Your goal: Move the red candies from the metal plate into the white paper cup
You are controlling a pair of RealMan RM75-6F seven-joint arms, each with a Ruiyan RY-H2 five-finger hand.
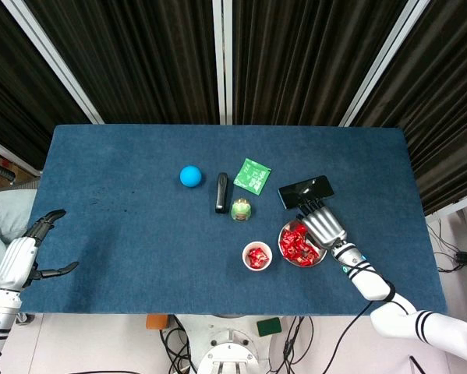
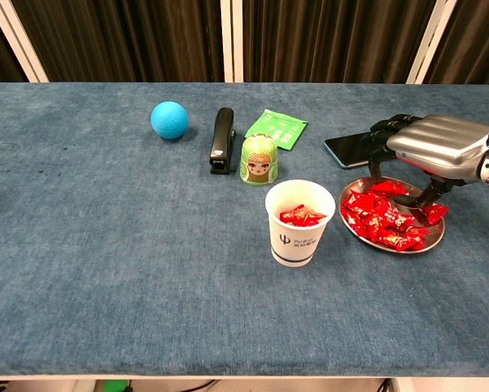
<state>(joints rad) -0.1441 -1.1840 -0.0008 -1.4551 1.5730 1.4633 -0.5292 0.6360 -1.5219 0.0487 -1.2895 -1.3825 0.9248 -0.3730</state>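
A pile of red candies [image 2: 383, 220] lies in the metal plate [image 2: 434, 239] on the right of the blue table. Just left of it stands the white paper cup [image 2: 300, 233], with a few red candies inside. My right hand [image 2: 432, 147] is low over the plate's far side, palm down. Its fingertips [image 2: 378, 170] and thumb reach down to the candies; I see none lifted. From the head view, the right hand [image 1: 325, 226] covers the plate's [image 1: 319, 261] upper right part. My left hand [image 1: 26, 253] hangs open beside the table's left edge, holding nothing.
A black phone [image 2: 352, 149] lies just behind the plate, under the right hand's fingers. A green doll [image 2: 259, 160], a black stapler [image 2: 222, 140], a green packet [image 2: 276, 128] and a blue ball [image 2: 169, 119] stand behind the cup.
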